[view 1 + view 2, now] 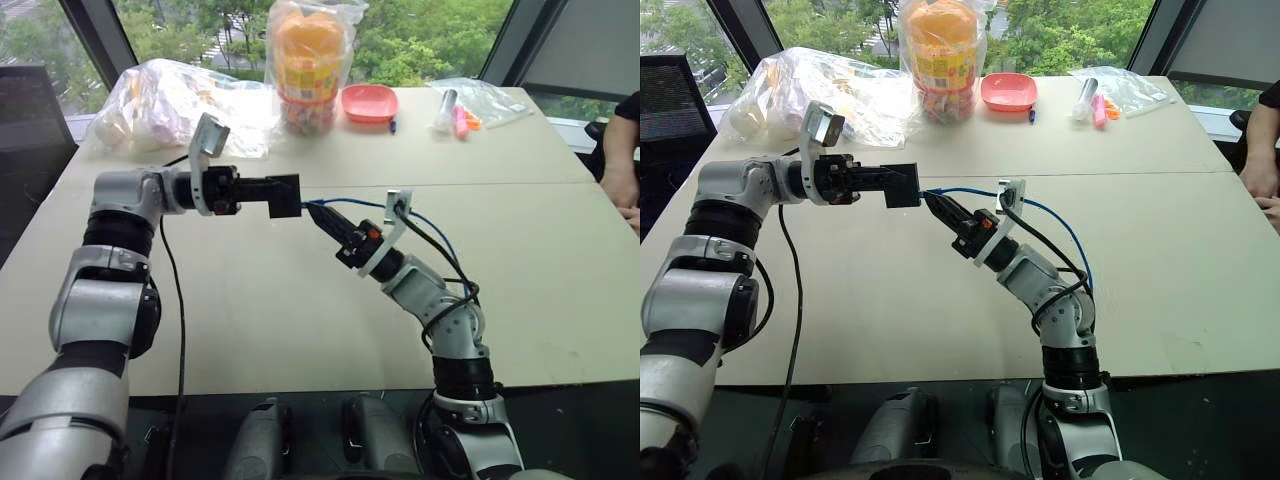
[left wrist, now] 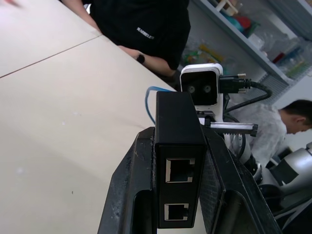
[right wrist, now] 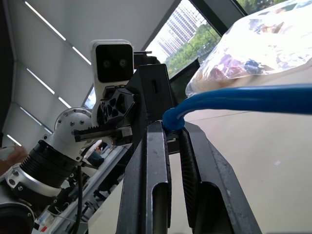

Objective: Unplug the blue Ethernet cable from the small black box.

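Observation:
My left gripper (image 1: 270, 193) is shut on the small black box (image 1: 284, 195) and holds it level above the table, with the box pointing toward the right arm. In the left wrist view the box (image 2: 178, 146) sits between both fingers (image 2: 131, 185), and two empty ports show on its near face. The blue Ethernet cable (image 1: 352, 203) runs from the box's far side and loops back over the right arm. My right gripper (image 1: 318, 212) is shut on the cable right at the box. In the right wrist view the cable (image 3: 234, 97) bends down between the fingertips (image 3: 158, 146); its plug is hidden there.
At the back of the pale table (image 1: 300, 320) lie clear plastic bags (image 1: 170, 100), a bagged orange jar (image 1: 308, 65), a pink bowl (image 1: 369, 103) and a bag of markers (image 1: 465, 105). A person's arm (image 1: 620, 160) rests at the right edge.

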Available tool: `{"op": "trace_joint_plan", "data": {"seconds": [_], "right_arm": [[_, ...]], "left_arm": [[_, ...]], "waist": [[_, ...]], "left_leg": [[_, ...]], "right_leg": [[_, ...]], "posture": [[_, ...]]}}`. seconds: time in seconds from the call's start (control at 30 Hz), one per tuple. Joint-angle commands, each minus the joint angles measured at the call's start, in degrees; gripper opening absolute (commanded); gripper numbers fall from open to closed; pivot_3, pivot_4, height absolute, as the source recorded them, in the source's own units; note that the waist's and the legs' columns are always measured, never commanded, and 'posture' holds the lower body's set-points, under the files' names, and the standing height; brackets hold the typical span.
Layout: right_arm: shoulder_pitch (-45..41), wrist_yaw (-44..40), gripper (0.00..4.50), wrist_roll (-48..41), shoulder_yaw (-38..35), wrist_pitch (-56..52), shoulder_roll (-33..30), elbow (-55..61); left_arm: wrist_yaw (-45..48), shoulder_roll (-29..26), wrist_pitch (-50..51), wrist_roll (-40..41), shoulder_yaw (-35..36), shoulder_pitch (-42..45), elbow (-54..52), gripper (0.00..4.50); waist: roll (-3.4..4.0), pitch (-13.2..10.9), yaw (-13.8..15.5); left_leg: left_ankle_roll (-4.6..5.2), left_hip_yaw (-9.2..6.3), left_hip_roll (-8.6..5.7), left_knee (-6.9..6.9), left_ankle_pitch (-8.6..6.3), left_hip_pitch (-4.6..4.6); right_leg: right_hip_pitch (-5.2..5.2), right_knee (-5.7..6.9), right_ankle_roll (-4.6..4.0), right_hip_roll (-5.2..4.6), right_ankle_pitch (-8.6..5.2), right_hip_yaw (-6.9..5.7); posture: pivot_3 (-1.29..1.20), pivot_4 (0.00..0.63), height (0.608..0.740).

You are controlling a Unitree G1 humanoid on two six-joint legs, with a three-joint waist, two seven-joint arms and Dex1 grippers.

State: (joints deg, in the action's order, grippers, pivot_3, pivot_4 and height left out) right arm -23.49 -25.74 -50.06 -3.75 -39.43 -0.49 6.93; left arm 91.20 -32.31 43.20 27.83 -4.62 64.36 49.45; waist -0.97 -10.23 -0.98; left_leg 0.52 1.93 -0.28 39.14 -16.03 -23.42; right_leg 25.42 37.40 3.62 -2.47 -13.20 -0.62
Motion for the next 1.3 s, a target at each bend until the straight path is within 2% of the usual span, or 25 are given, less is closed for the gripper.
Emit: {"op": "trace_joint_plan", "data": {"seconds": [0.03,0.17,0.37,0.43,0.53,0.6,0.73,0.8,0.83,0.87,0.9,1.07,1.17,1.3], "right_arm": [[-0.5,6.1,0.05,-1.0,-10.7,4.2,-2.5,-2.8],[1.0,6.8,0.05,-2.8,-15.8,4.8,-7.6,-4.5],[1.0,6.8,0.05,-3.7,-17.2,3.6,-10.4,-5.0],[0.7,7.6,0.05,-2.8,-17.4,3.5,-11.1,-5.5],[0.8,10.3,0.05,1.9,-15.8,2.0,-15.0,-6.9],[0.8,12.6,0.05,5.0,-14.5,-0.5,-17.8,-7.9],[1.5,13.2,0.05,9.8,-12.8,-2.0,-21.4,-9.1],[1.7,12.6,0.83,11.1,-12.4,-1.9,-22.0,-9.6],[1.5,12.6,1.06,11.5,-12.6,-1.9,-22.1,-10.2],[1.4,12.3,1.56,11.8,-12.6,-2.2,-22.2,-10.5],[1.4,11.6,1.83,12.5,-12.0,-2.7,-22.8,-10.5],[3.0,7.5,4.41,13.2,-8.4,-9.0,-26.9,-7.1],[7.5,-0.2,4.47,13.6,-0.6,-13.0,-33.3,2.2],[8.3,1.1,4.47,13.9,-2.6,-9.7,-30.6,4.6]], "left_arm": [[1.3,-3.0,-0.5,0.3,3.5,1.9,0.3,0.50],[1.1,-5.1,-0.8,-0.1,5.0,2.0,1.2,0.50],[0.4,-4.3,-0.7,-0.7,5.9,0.6,-0.6,0.50],[-2.2,-2.4,-4.6,-3.3,4.2,-1.8,-3.6,0.50],[-17.1,3.7,-17.9,-9.6,3.5,-5.7,-6.8,0.50],[-21.3,6.5,-25.0,-12.0,3.0,-8.7,-9.8,0.50],[-29.0,12.5,-29.3,-12.3,4.4,-12.4,-14.9,0.50],[-34.0,14.7,-33.7,-15.0,3.4,-13.5,-14.8,0.50],[-35.3,15.7,-34.6,-15.2,3.4,-13.7,-15.1,0.50],[-36.9,16.6,-34.9,-15.0,3.9,-13.7,-15.4,0.50],[-37.8,17.2,-35.0,-14.7,4.3,-13.7,-15.8,0.50],[-40.9,19.1,-36.6,-15.0,4.2,-13.8,-16.3,0.50],[-43.6,19.8,-40.1,-17.0,3.2,-14.1,-14.6,0.50],[-45.2,21.0,-44.4,-19.4,1.8,-16.2,-11.0,0.50]], "waist": [[0.00,0.0,0.0],[0.00,0.0,0.1],[0.00,0.0,0.0],[0.01,0.0,-0.2],[0.03,0.0,0.5],[0.03,0.0,0.6],[0.01,0.0,0.4],[0.02,0.0,0.4],[0.02,0.0,0.4],[0.02,0.0,0.3],[0.02,0.0,0.3],[0.02,0.0,0.3],[0.01,0.0,0.6],[-0.09,0.1,0.3]], "left_leg": [[0.00,0.00,0.00,0.00,0.00,0.00],[0.00,0.00,0.00,0.00,0.00,0.00],[0.22,0.02,-0.10,-0.01,-0.13,-0.07],[0.21,0.06,-0.02,-0.01,-0.12,0.01],[0.21,0.05,-0.01,-0.01,-0.12,0.05],[0.21,0.05,-0.06,0.01,-0.12,0.01],[0.22,0.14,-0.10,0.01,-0.13,-0.13],[0.23,0.14,-0.10,0.00,-0.13,-0.12],[0.23,0.14,-0.10,0.00,-0.13,-0.09],[0.23,0.14,-0.10,0.00,-0.13,-0.06],[0.23,0.14,-0.10,0.00,-0.13,-0.03],[0.23,0.15,-0.09,0.01,-0.13,-0.02],[0.24,0.13,-0.09,0.01,-0.14,-0.03],[0.31,0.14,-0.08,0.01,-0.18,0.01]], "right_leg": [[0.00,0.00,0.00,0.00,0.00,0.00],[0.00,0.00,0.00,-0.01,0.00,0.00],[-0.04,-0.19,0.04,-0.13,-0.01,0.00],[-0.03,-0.10,0.04,-0.04,-0.01,0.02],[-0.03,-0.02,0.03,-0.07,-0.01,0.04],[-0.05,-0.06,0.04,-0.20,-0.01,0.04],[0.01,-0.23,0.17,-0.29,0.08,0.08],[0.01,-0.23,0.18,-0.29,0.08,0.09],[-0.01,-0.22,0.18,-0.28,0.09,0.08],[-0.03,-0.21,0.18,-0.26,0.09,0.09],[-0.05,-0.20,0.18,-0.25,0.09,0.09],[-0.06,-0.19,0.19,-0.18,0.09,0.09],[-0.08,-0.23,0.20,-0.17,0.09,0.07],[-0.14,-0.31,0.21,-0.14,0.09,0.08]], "posture": [[0.00,0.150,0.740],[0.00,0.150,0.740],[0.00,0.150,0.740],[0.00,0.150,0.740],[0.00,0.150,0.740],[0.00,0.150,0.740],[0.00,0.150,0.740],[0.00,0.150,0.740],[0.00,0.150,0.740],[0.00,0.150,0.740],[0.00,0.150,0.740],[0.00,0.150,0.740],[0.00,0.150,0.740],[0.00,0.150,0.740]]}}
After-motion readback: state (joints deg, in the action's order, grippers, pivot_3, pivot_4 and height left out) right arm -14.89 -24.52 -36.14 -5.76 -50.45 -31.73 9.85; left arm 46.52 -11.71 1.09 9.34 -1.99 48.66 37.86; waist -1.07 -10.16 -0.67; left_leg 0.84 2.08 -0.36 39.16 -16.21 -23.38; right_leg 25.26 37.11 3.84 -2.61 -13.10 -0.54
